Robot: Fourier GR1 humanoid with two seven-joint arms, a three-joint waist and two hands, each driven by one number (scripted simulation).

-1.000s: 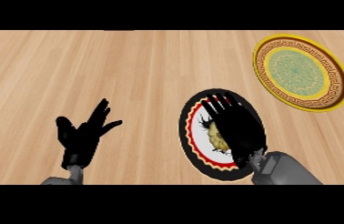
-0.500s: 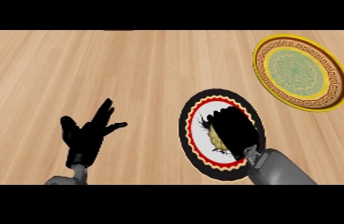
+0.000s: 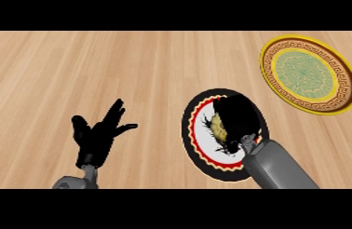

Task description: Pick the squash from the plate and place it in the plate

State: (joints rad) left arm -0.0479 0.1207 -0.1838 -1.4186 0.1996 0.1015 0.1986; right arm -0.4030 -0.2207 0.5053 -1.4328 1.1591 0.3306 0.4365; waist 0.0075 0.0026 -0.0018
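While our right robot hand (image 3: pixel 237 121) curls over the squash (image 3: pixel 219 126) on the black-rimmed plate (image 3: pixel 196 130) near the desk's (image 3: pixel 138 65) front edge, our left robot hand (image 3: pixel 99 132) rests open; yellow plate (image 3: pixel 306 74) sits far-right.

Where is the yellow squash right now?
In the head view the squash lies on the black-rimmed plate at lower right, mostly hidden under the right hand curled over it. The gold plate sits farther off, upper right.

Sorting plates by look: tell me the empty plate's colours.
Yellow rim, green centre; head view.
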